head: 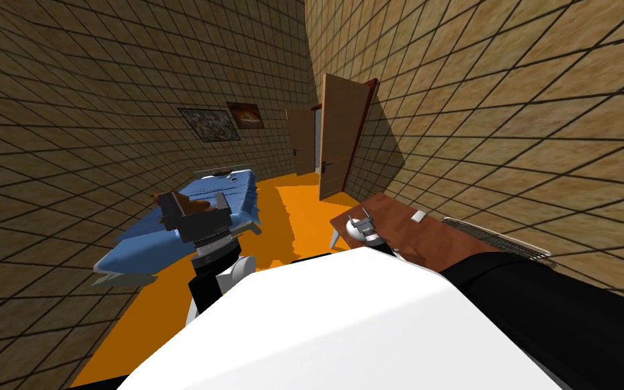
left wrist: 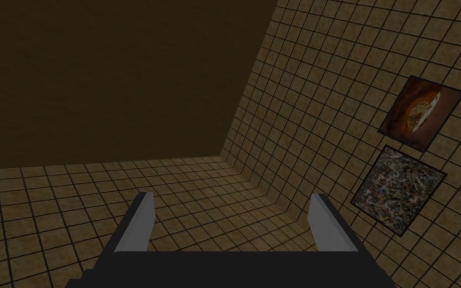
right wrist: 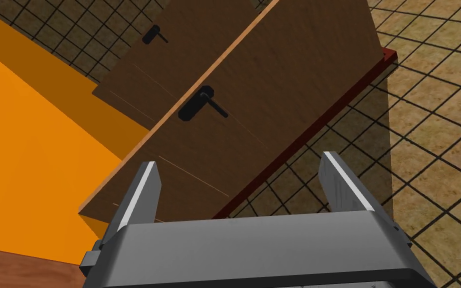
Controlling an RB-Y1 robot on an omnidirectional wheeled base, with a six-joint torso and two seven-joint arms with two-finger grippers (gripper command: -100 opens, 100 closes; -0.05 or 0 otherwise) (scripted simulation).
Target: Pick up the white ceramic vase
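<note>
Vase (head: 352,231) small, rounded, pale grey-white, on brown table (head: 405,237) beside right gripper (head: 361,217).

Head view: bright, even light; orange floor (head: 162,325) strongly saturated; open door (head: 338,135) throws a dark shadow on the tiled wall (head: 507,101) beside it; tile lines stretch and smear toward the corners from the wide-lens splay. Left wrist view: dim; ceiling (left wrist: 99,75) a near-dark brown. Right wrist view: sharp; pale highlights along the finger edges of my right gripper (right wrist: 239,160).
</note>
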